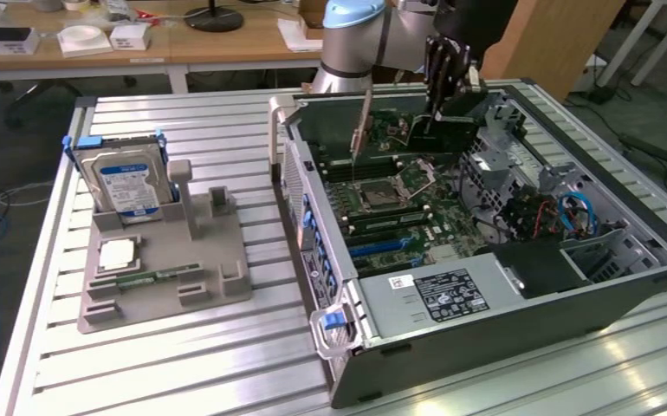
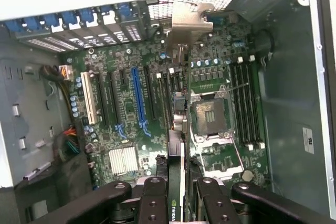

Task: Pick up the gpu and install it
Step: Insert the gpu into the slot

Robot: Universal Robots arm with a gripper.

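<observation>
One gpu hung directly below the one end effector, whose partly closed fingers gripped its upper edge, over the far end of one open computer case.

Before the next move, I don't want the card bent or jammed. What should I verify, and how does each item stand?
1. gpu gripped: ok, the gripper is closed on it.
2. Card over the open case: ok, it hangs above the motherboard.
3. Blue slot free: ok, nothing sits in it.
4. Card edge lined up with a slot: cannot tell. It runs beside the CPU socket.
5. Bracket facing the rear openings: ok.
6. Hard drive out of the way: ok, it stands upright in the stand outside the case.
</observation>
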